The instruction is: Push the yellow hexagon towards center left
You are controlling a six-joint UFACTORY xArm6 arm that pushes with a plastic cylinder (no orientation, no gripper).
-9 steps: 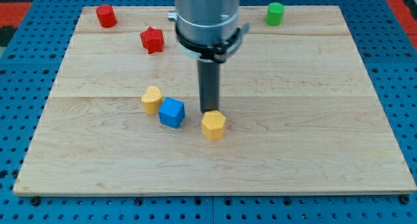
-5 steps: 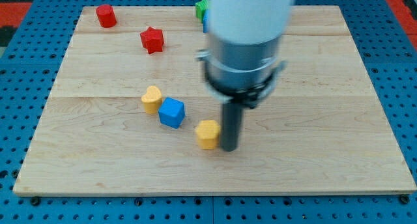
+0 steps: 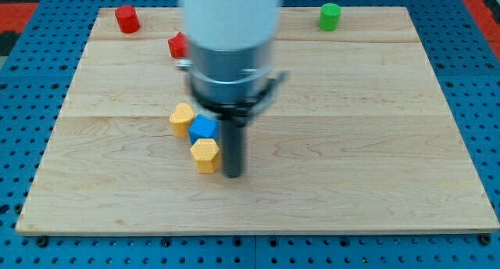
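The yellow hexagon point(image 3: 205, 155) lies on the wooden board point(image 3: 375, 144), left of centre and a little below the middle. My tip point(image 3: 233, 174) is right against the hexagon's right side. A blue cube point(image 3: 202, 128) sits just above the hexagon, touching it. A yellow heart-shaped block point(image 3: 182, 119) lies to the upper left of the blue cube, touching it.
A red cylinder point(image 3: 126, 19) stands at the top left. A red star point(image 3: 177, 45) is partly hidden behind the arm. A green cylinder point(image 3: 330, 16) stands at the top right. The board rests on a blue pegboard point(image 3: 23, 105).
My tip has swung around to the hexagon's right side and pushed it left. The hexagon has slid left to just under the blue cube.
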